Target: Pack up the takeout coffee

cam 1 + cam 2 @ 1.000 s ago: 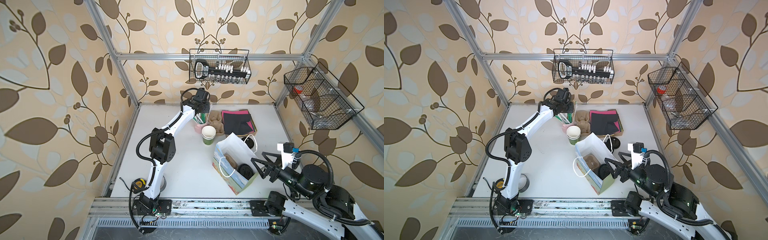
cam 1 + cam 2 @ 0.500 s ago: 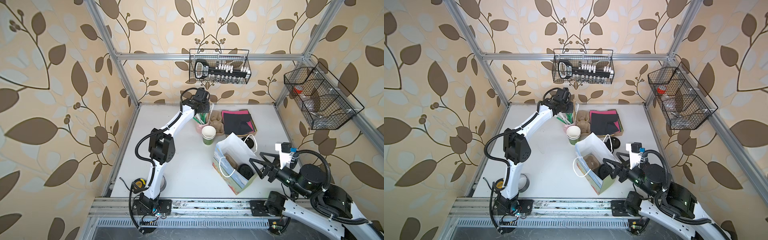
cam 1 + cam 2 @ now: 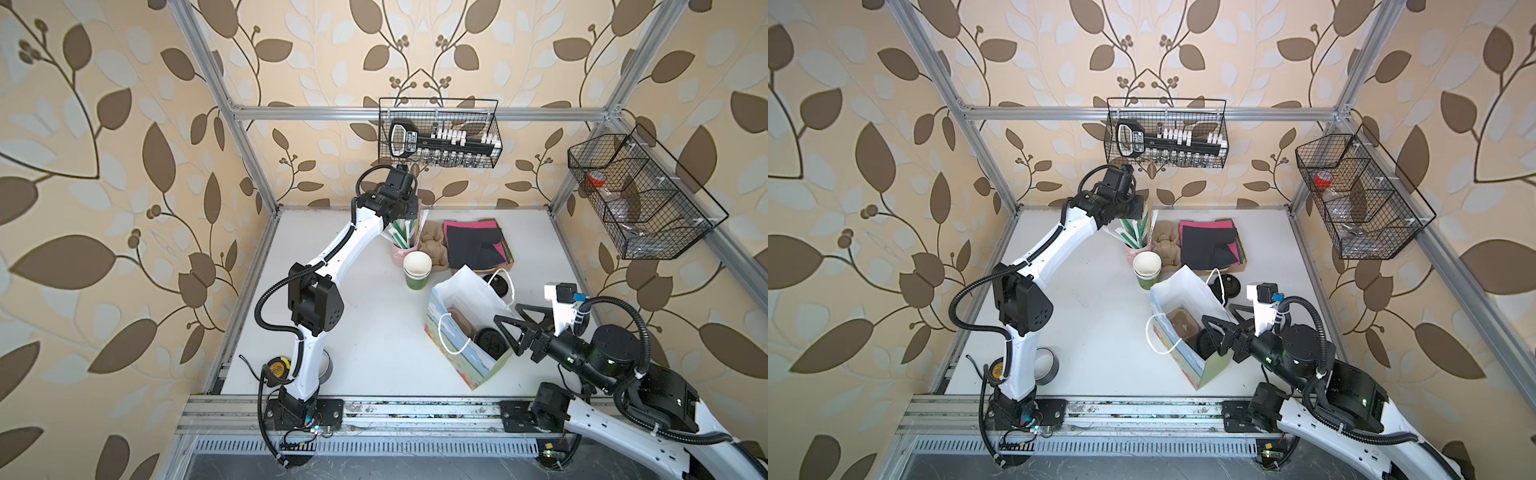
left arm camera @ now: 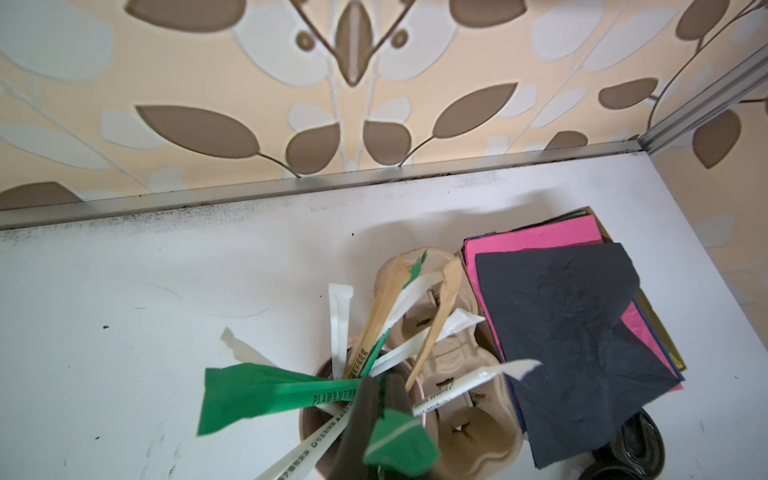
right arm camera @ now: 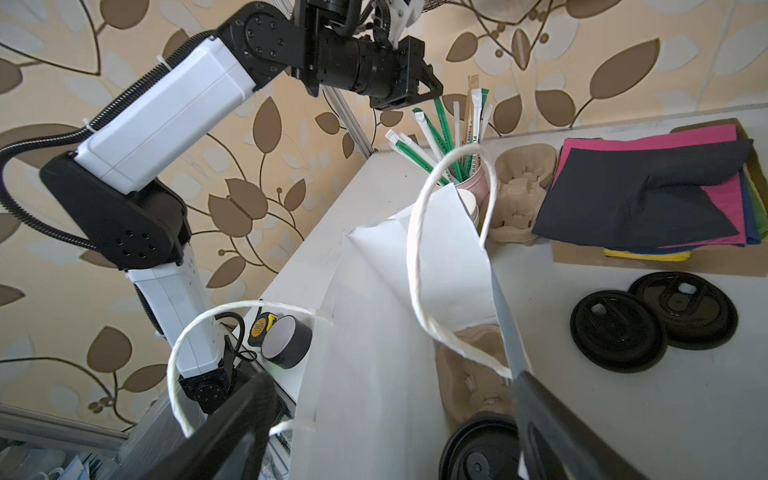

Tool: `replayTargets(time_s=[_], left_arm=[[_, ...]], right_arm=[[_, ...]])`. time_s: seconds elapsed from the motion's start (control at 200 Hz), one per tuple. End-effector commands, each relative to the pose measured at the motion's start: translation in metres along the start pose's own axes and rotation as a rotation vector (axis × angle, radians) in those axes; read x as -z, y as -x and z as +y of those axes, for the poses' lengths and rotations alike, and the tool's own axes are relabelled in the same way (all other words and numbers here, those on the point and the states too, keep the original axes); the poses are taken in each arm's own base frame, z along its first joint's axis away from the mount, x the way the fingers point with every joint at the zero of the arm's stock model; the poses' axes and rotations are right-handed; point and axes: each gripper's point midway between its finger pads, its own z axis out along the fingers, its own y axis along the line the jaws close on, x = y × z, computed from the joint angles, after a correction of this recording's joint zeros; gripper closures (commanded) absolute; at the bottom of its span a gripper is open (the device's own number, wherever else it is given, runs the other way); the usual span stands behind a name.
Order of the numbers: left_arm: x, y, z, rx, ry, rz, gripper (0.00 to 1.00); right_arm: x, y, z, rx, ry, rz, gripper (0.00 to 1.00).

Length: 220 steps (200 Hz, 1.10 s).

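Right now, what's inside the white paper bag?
Inside the paper bag, a brown pulp cup carrier and the black lid of the takeout coffee show. The cup's body, the bag's bottom and whether the cup sits in the carrier are hidden by the lid and walls.

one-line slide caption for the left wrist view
Left pincer pinching a green-wrapped straw in the pink cup, beside pulp cup carriers and stacked coloured napkins.
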Motion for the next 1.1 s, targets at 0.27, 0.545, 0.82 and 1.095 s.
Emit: replayTargets(time_s=[0.27,0.545,0.82,1.095], left_arm=[[0.181,0.085,-0.019,-0.042,-0.035,-0.346,1.0],[0.31,0.068,-0.063,-0.086,-0.195,-0.462,1.0],[0.356,0.001,-0.105,-0.103,-0.383,-0.391,1.0],[0.318,-0.043,-0.147,-0.112,-0.456,-0.281,1.0]], right_arm=[[-0.009,0.011,-0.019,-0.04,-0.153,-0.03,0.08],[-0.011,0.042,-0.031,-0.035,-0.335,-0.054,0.05],[-0.006,0.1,-0.028,-0.042,-0.413,-0.112,0.05],[-0.036,0.132,-0.046,-0.12,-0.398,-0.042,0.05]])
